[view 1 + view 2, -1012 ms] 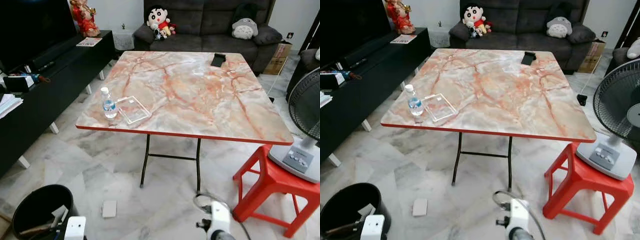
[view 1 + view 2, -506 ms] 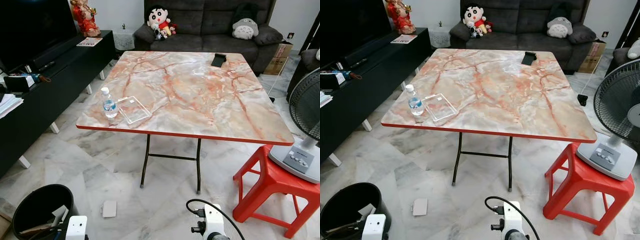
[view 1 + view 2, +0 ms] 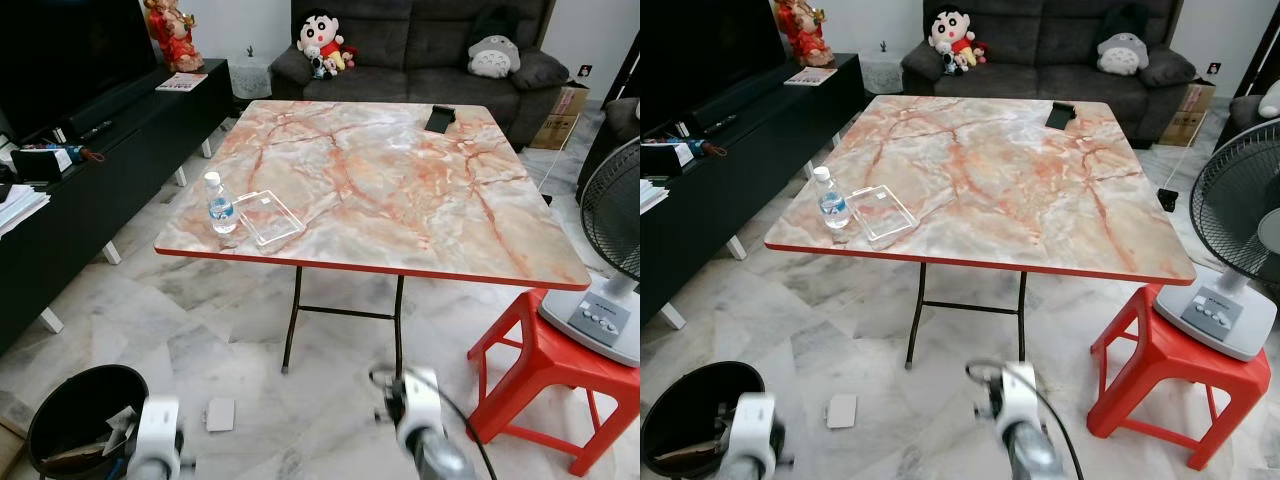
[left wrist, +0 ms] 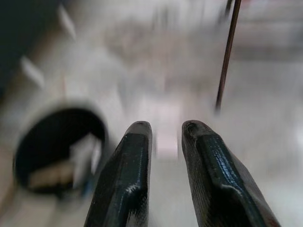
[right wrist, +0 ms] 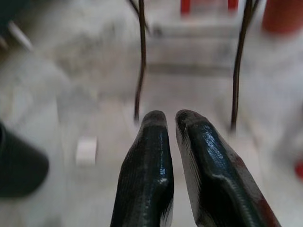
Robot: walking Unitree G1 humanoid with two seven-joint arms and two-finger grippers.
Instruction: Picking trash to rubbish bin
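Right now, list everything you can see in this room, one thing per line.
Table: one, orange marble top, centre.
Water bottle: one, clear, table's near left corner.
Clear tray: one, beside the bottle.
Black object: one, table's far edge.
Rubbish bin: one, black, floor at left, scraps inside.
White piece: one, floor by the bin.
Stool: one, red, right, carrying a fan.
Sofa: one, dark, back, two plush toys.
TV cabinet: one, black, left.
Left pincer: black, slightly parted, low over floor.
Right pincer: black, nearly closed, near table legs.

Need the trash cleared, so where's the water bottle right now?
The water bottle stands near the table's front left corner, beside a clear tray.
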